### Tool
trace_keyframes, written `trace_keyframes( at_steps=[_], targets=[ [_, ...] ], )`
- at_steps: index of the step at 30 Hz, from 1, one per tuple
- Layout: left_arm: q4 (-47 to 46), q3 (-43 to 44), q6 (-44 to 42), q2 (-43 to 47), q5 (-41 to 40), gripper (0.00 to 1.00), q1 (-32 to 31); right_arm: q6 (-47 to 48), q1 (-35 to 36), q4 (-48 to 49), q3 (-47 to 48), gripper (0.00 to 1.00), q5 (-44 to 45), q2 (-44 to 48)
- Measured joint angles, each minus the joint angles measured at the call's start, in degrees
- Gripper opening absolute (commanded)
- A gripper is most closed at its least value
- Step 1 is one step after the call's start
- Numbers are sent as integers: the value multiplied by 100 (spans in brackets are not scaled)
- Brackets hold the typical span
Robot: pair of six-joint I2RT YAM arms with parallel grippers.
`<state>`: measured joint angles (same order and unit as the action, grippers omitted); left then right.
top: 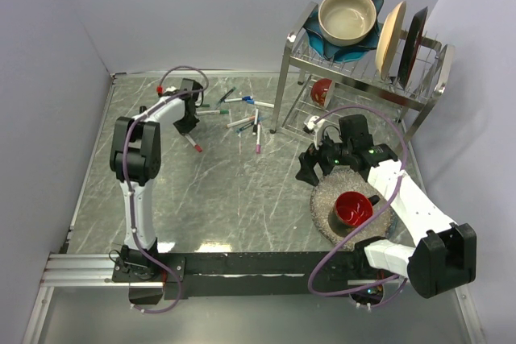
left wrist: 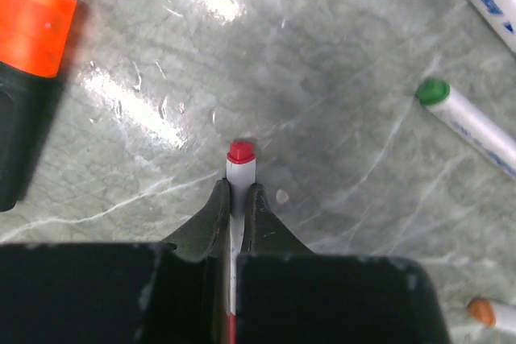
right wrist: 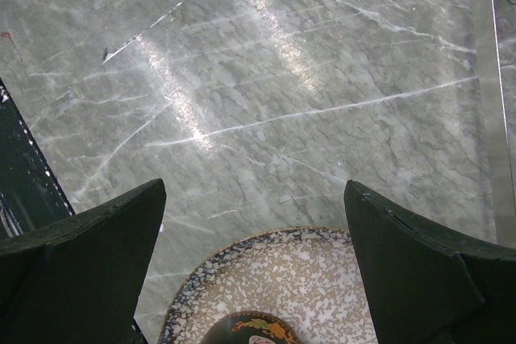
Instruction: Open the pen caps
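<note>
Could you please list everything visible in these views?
Table: one, grey marble.
Loose markers: about ten, white with coloured ends, table's back centre.
Held marker: one, white, red end, table's left-centre.
Dish rack: one, metal, back right.
Bowl: one, beige, atop rack.
Plates: at least two, cream and dark, upright in rack.
Speckled plate: one, front right.
Cup: one, red, on speckled plate.
Left hand: one, black, shut on held marker.
Right hand: one, black, open above speckled plate.

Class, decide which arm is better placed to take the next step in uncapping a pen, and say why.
Probably left: the left gripper is shut on a red-ended marker; the right gripper hangs open over the plate, holding nothing.
</note>
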<state>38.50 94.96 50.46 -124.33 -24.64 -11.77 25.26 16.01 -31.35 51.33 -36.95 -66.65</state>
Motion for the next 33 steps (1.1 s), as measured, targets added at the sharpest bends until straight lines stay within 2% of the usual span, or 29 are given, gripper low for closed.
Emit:
trace_keyframes(
  at_steps=[9, 15, 20, 24, 29, 33],
  targets=[
    [-1231, -1950, -341, 1346, 863, 1, 4, 63, 22, -31, 0, 100, -212, 0],
    [-2485, -3244, -459, 2649, 1849, 1, 4, 114, 68, -44, 0, 100, -479, 0],
    [-3670, -4004, -398, 3611, 2623, 1, 4, 131, 439, -201, 146, 100, -645, -120],
    [-4638, -4828, -109, 4258, 3204, 1, -24, 79, 1005, -404, 739, 100, -706, -632],
    [-5512, -5709, 289, 4760, 3622, 1, -227, -490, 1635, -256, 1443, 100, -785, -1384],
    [-5893, -6105, 496, 5134, 3724, 1, -387, -1663, 2024, 323, 1904, 100, -721, -2116]
  ],
)
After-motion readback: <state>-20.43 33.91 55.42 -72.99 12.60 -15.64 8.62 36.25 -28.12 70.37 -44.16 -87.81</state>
